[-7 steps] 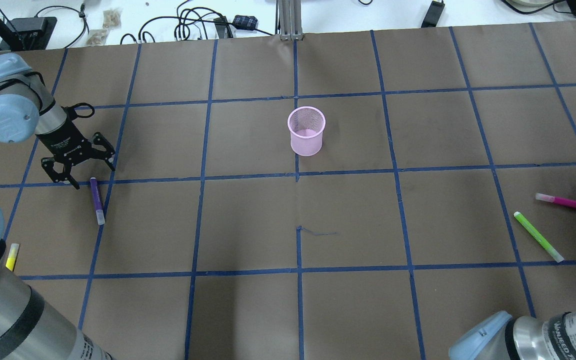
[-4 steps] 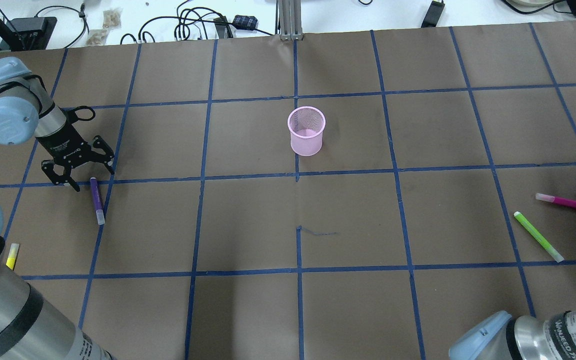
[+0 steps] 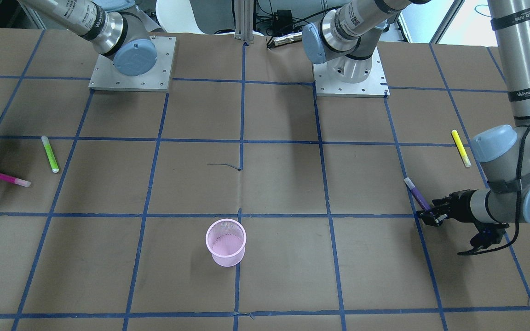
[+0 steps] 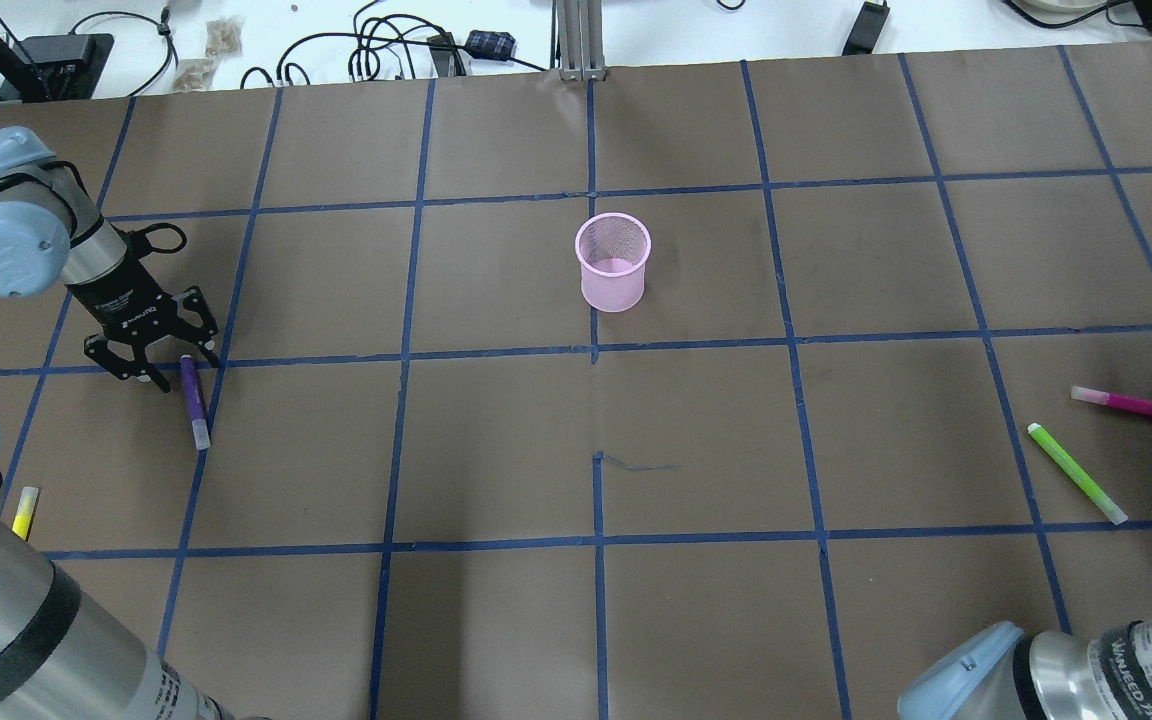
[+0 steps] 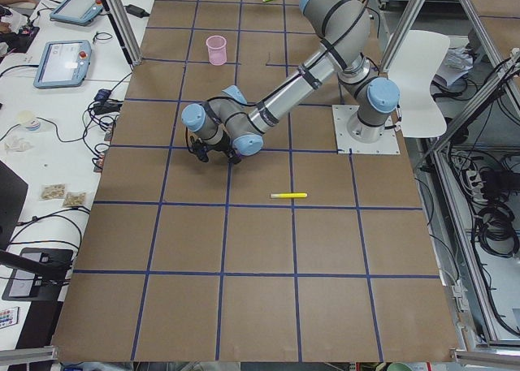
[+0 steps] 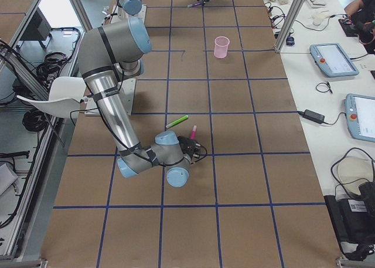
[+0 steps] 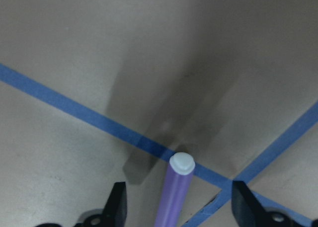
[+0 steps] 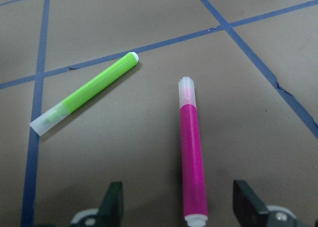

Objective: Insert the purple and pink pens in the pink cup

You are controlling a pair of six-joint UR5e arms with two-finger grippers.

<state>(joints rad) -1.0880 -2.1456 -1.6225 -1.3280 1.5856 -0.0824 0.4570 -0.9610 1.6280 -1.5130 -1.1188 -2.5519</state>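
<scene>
The left gripper [image 4: 168, 362] stands wide open over the far end of the purple pen [image 4: 194, 400], which lies flat on the counter [image 4: 496, 450], well apart from the pink cup [image 4: 614, 262]. The wrist view shows the pen running up between the two fingers, closer to the left one. I'd judge the step in hand to be the grasp. To do it well, the gripper should centre on the barrel, drop until the fingers straddle it, and close further along the body rather than at the very tip (a tip pinch would let it swing on the way to the cup).

The right gripper [image 8: 180, 207] is also spread wide, with nothing in it, low over the pink pen [image 8: 193, 160]. The green pen [image 8: 84, 99] lies beside it and should be left alone.

How high either gripper sits above the counter is hard to make out. The overhead view cuts off all but the right gripper's fingertips, and from the front the left gripper is a dark clump hiding the pen's end.
</scene>
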